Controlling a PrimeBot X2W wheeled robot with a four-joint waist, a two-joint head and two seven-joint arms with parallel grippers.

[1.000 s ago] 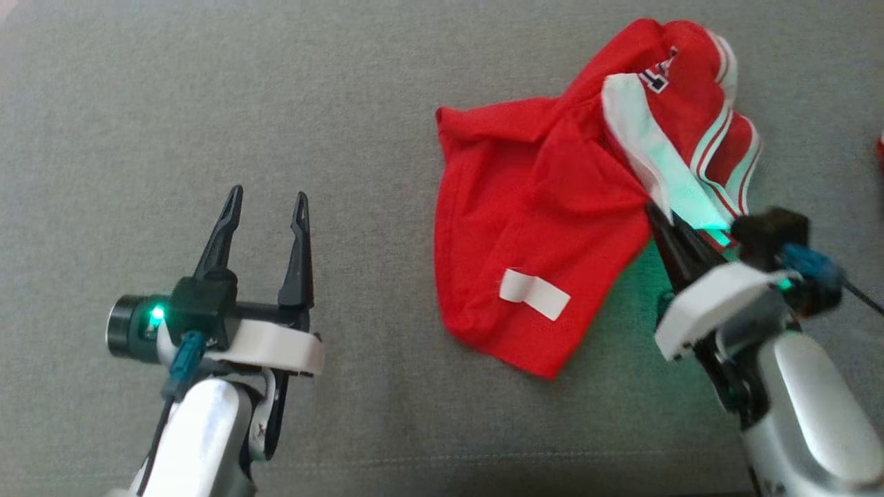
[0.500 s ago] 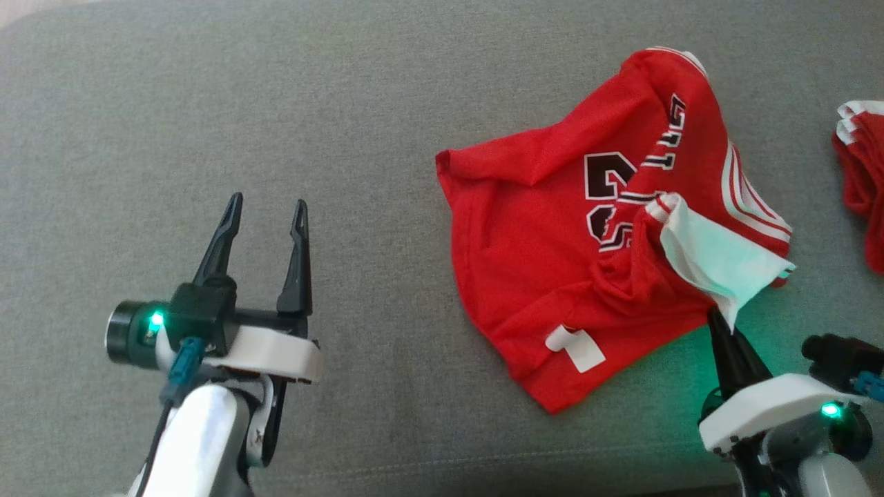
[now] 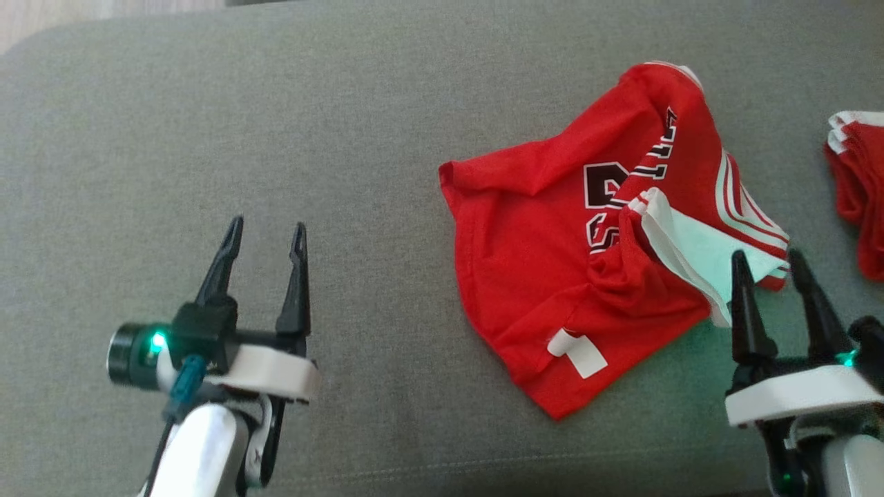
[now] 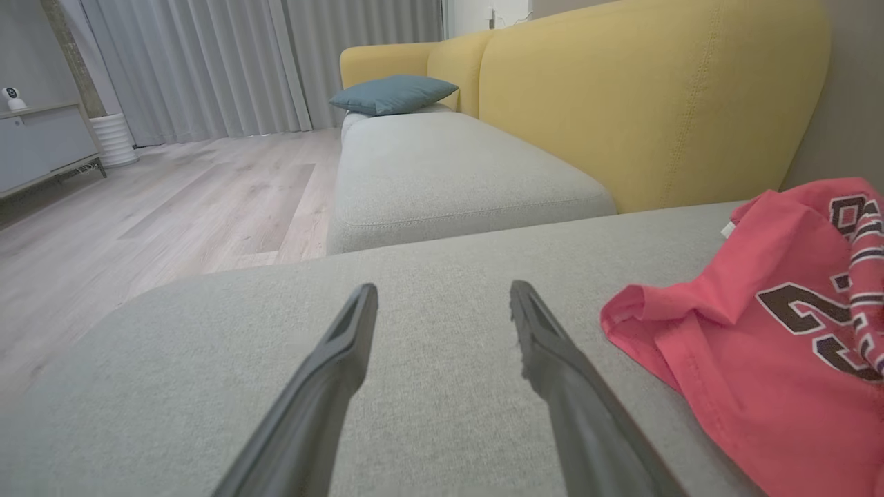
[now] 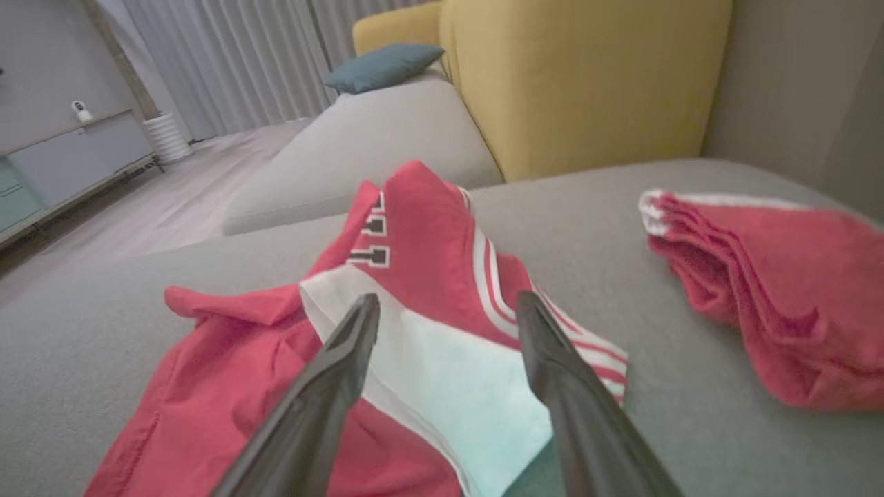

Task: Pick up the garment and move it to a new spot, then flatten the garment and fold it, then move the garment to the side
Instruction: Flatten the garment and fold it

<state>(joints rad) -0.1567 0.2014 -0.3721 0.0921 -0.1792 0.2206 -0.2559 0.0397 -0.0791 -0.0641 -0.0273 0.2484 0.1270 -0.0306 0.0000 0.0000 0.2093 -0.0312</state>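
Your right gripper [image 3: 765, 255] stands with both fingers spread wide and nothing pinched between them. Its tips are at the jersey's near right edge, over the white lining [image 5: 449, 386]. I cannot tell whether they touch the cloth. Your left gripper [image 3: 268, 224] is also spread, holds nothing, and hangs over bare cushion well apart from the cloth.

You have two grippers and two red pieces. One is the garment [image 3: 539, 262], a crumpled red jersey with dark numerals, lying right of centre on the grey cushion [image 3: 276, 103]. One white label [image 3: 577, 351] sits near its front hem. The other is a folded red pile [image 3: 856, 186] at the far right, apart from the jersey with a strip of grey between them.

A wide stretch of bare cushion lies left of the jersey. The cushion's rounded far left corner gives way to wood floor [image 3: 69, 14]. One yellow backrest [image 4: 621, 90] rises behind, and one blue pillow [image 4: 394, 93] lies on the next seat.
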